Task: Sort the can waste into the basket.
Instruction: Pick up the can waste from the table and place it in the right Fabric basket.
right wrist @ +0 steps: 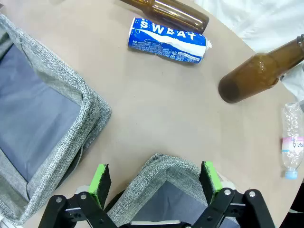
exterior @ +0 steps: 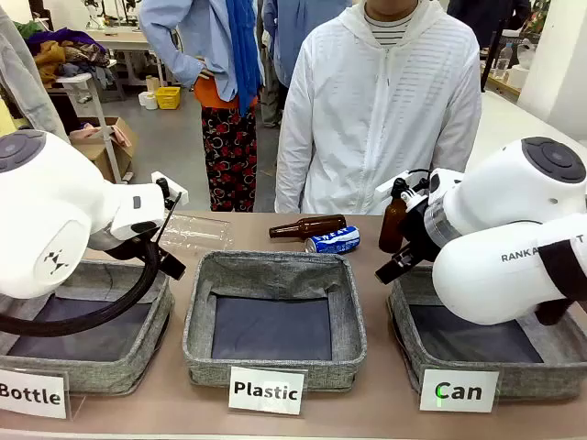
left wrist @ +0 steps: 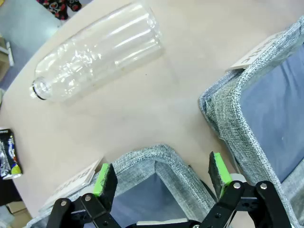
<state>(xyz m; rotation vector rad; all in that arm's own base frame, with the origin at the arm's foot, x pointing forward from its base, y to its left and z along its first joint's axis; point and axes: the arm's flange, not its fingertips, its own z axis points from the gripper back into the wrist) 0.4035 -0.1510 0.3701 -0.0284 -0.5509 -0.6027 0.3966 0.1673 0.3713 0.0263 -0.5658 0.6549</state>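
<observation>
A blue and white can (exterior: 332, 240) lies on its side on the table behind the middle basket; in the right wrist view that can (right wrist: 167, 40) lies well ahead of my fingers. A black can (left wrist: 8, 154) shows at the left edge of the left wrist view. The grey basket carded "Can" (exterior: 541, 378) stands at the front right. My right gripper (exterior: 390, 268) hangs open over its far left corner (right wrist: 166, 171), nothing between its pads (right wrist: 154, 181). My left gripper (exterior: 172, 266) is open and holds nothing above a corner of the "Bottle" basket (left wrist: 156, 159).
The "Plastic" basket (exterior: 275, 367) stands in the middle and the "Bottle" basket (exterior: 92, 371) at the left. A brown bottle (exterior: 307, 225) lies behind the blue can; another (exterior: 393, 220) stands upright by my right arm. A clear plastic bottle (exterior: 194, 231) lies flat. A person stands at the far side.
</observation>
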